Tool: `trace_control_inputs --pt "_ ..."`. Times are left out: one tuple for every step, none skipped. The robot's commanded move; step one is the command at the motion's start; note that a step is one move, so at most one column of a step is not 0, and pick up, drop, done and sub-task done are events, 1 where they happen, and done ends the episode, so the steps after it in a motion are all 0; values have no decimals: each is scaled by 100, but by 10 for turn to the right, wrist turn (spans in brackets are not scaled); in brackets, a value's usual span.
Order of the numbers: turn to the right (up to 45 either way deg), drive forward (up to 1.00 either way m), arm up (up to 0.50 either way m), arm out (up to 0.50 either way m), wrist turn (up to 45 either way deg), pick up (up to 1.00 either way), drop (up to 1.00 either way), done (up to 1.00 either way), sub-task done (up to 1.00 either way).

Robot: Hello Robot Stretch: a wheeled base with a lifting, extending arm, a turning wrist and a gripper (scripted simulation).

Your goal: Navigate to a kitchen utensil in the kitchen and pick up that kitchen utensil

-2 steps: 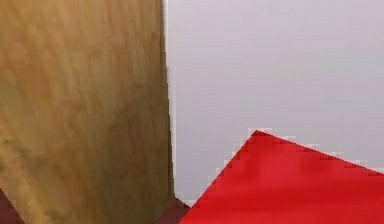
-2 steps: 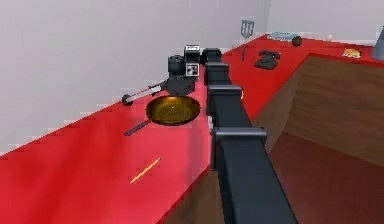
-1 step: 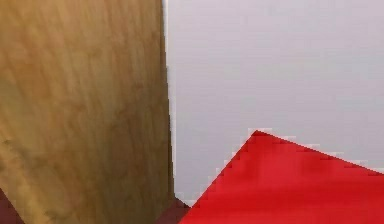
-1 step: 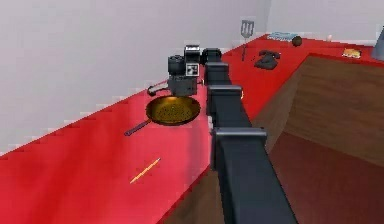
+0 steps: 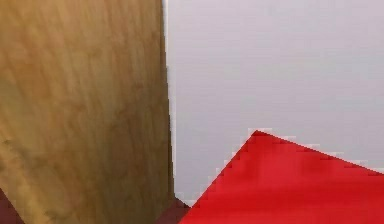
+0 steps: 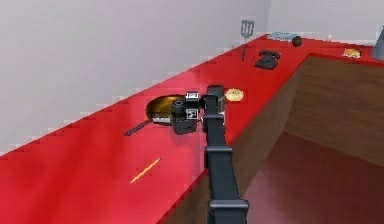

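Red L-shaped counter (image 6: 90,150) along a white wall (image 6: 90,40); in the forward view its corner is seen beside a wooden panel (image 5: 80,100). The arm (image 6: 220,165) is stretched out across the counter. The gripper (image 6: 176,113) is placed at a dark pan (image 6: 158,102) with a yellowish inside, lying flat on the counter near the wall. The pan is taken as the likely target utensil (a judgement from its place at the gripper, not something shown).

Key relation: the pan body lies just past the fingers, toward the wall and the arm side view's left. Its thin handle (image 6: 136,128) runs down-left roughly along the counter's length, so the long axis is set diagonal to the arm. Whether the fingers are over, beside or touching the pan cannot be told.

Jaw state cannot be read here. Whether anything is held cannot be told either, since the pan sits on the counter right behind the gripper's end.

Also noted: a thin orange stick (image 6: 145,170) nearer the front edge, a small round tan thing (image 6: 234,95) just right of the arm, and a spatula-like tool (image 6: 247,28) upright farther along.

The next move is judged to hinge on the handle; a grasp is probably easier there than on the rim.
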Motion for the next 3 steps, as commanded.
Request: trace_control_inputs --pt "0 0 0 0 0 100 0 0 0" --pt "0 0 10 0 0 0 0 0 0" --pt "0 0 0 0 0 0 0 100 0"
